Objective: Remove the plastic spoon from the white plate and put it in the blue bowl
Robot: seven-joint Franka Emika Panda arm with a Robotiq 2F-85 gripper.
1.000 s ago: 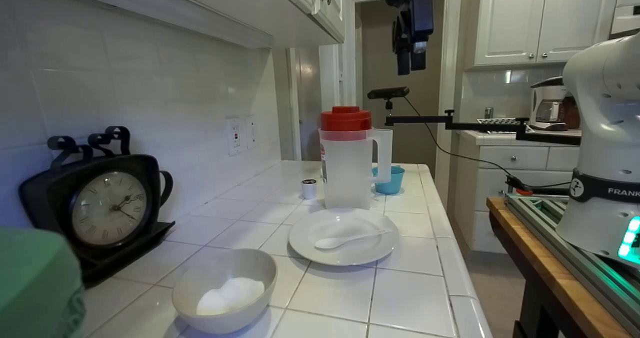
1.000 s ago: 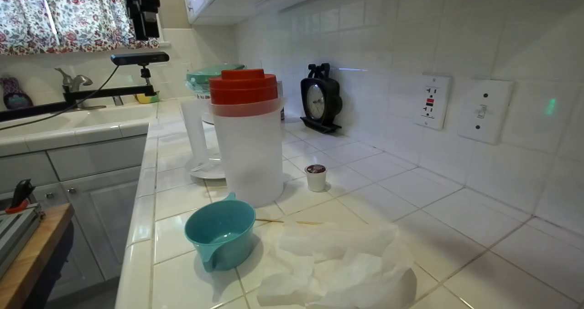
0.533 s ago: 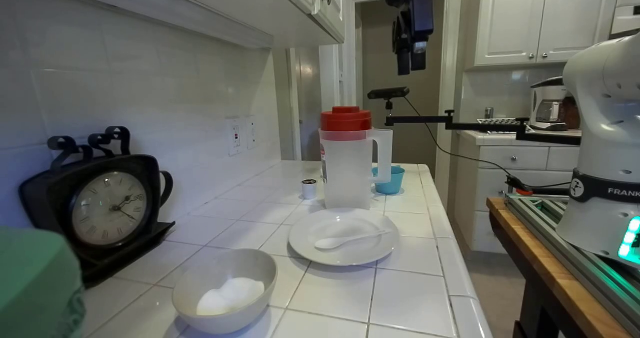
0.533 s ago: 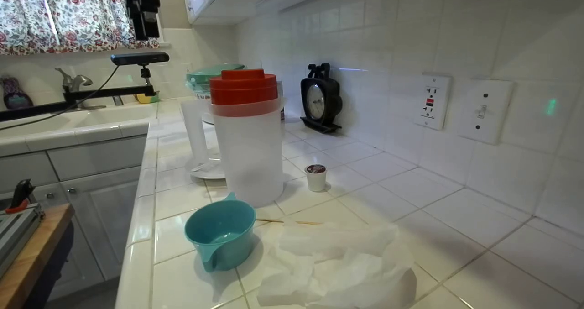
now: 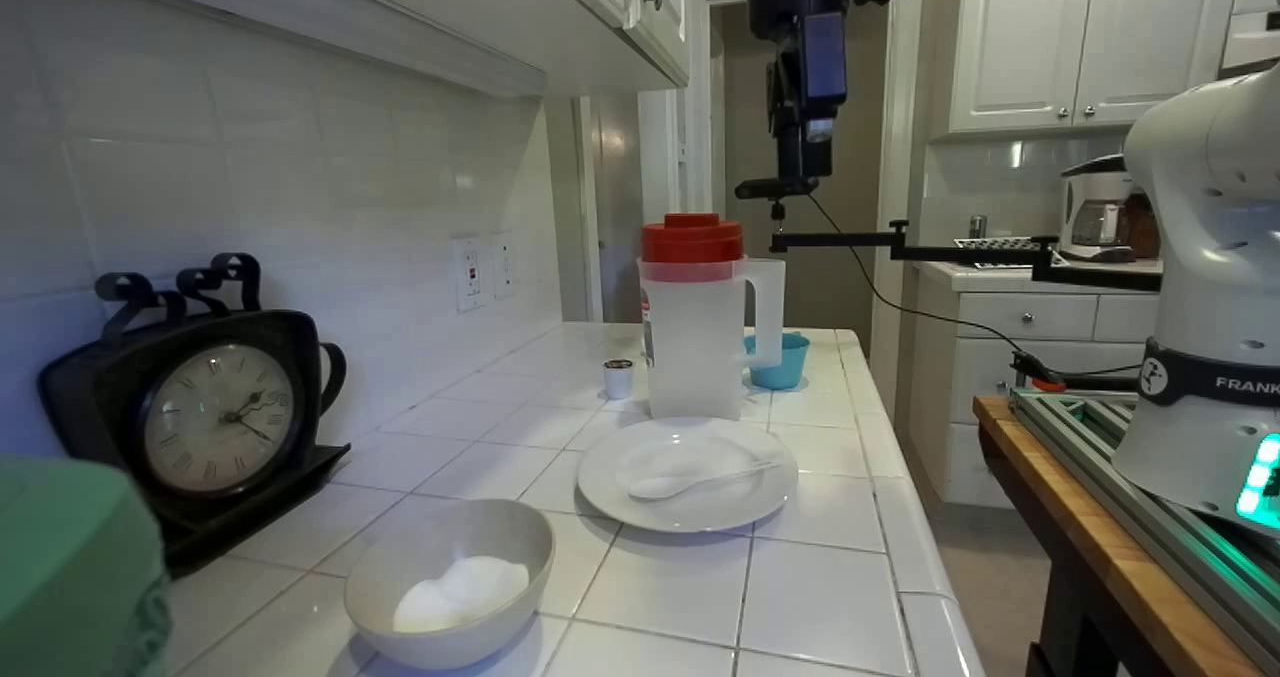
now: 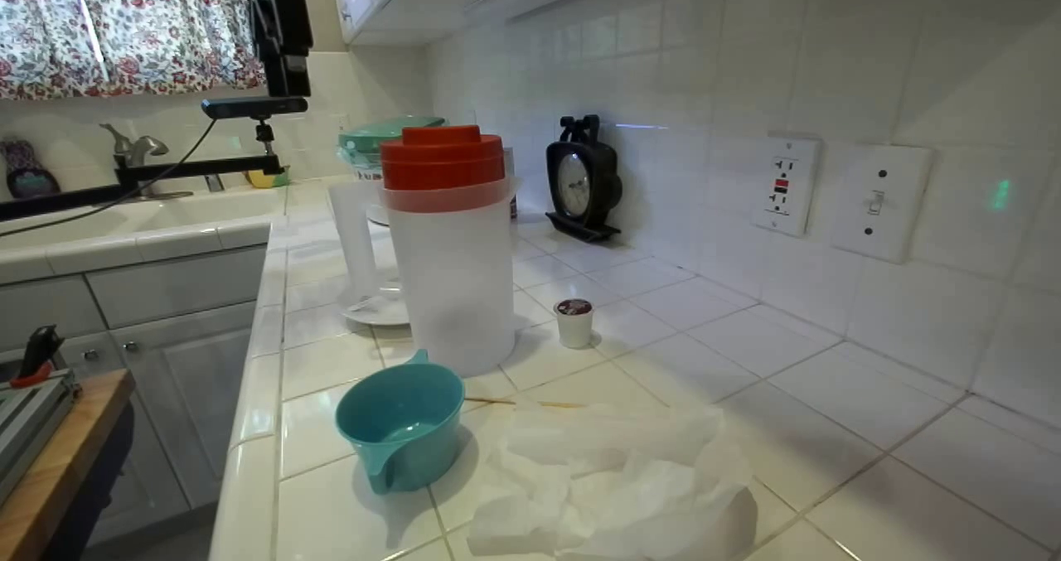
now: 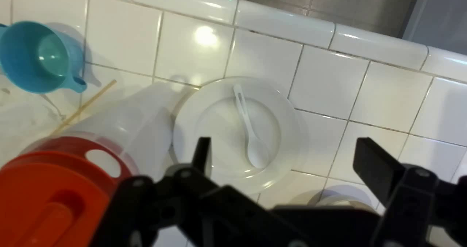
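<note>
The pale plastic spoon [image 5: 655, 488] lies on the white plate [image 5: 690, 519] on the tiled counter. In the wrist view the spoon [image 7: 257, 152] shows whole, its handle pointing up across the plate [image 7: 219, 130]. The light-blue bowl [image 5: 785, 365] stands upright behind the pitcher; it shows whole in an exterior view [image 6: 414, 461] and at the left of the wrist view [image 7: 74, 57]. My gripper [image 7: 284, 148] is open and empty, its fingers wide apart. It hangs high above the counter in both exterior views [image 5: 803, 167] [image 6: 288, 80], well clear of the spoon.
A tall pitcher [image 5: 695, 347] with a red lid stands between plate and blue bowl. A grey-white bowl [image 5: 470, 647], a coffee pod [image 6: 574, 329], crumpled white paper [image 6: 613, 486] and a black clock scale [image 5: 200, 397] are on the counter. Cabinets [image 5: 450, 17] hang overhead.
My gripper has come down a little; it has shifted slightly left in an exterior view and slightly right in another. The spoon, plate and blue bowl have not moved.
</note>
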